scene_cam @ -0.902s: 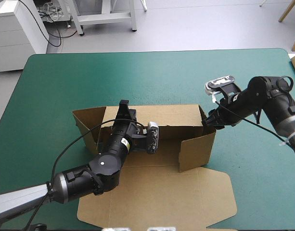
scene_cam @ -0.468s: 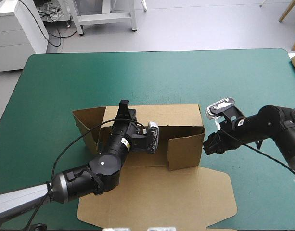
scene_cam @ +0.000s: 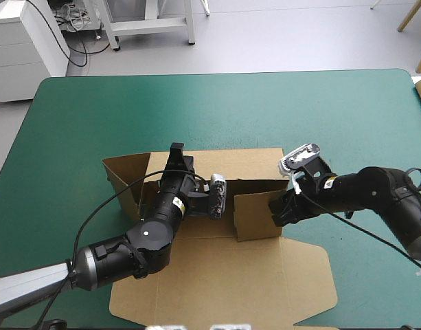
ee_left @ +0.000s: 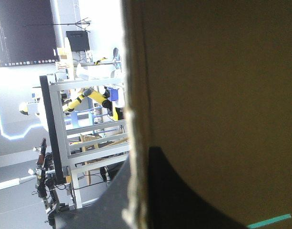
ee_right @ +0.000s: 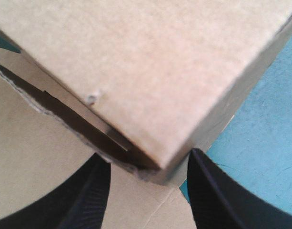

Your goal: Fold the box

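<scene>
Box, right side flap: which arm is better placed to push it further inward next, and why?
Right, probably. The right end effector, open, straddles the flap's outer corner, while the left end effector is shut on the box at its back wall, steadying it.

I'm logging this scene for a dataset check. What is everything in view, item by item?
box: one, brown, mid-table; back wall raised, right flap bent inward, wide panel flat toward the near edge.
table cover: one, teal-green, under the box.
left gripper: one, black, shut on the box's back wall.
right gripper: one, black, open, a corner of the box's right flap between its fingers.
</scene>
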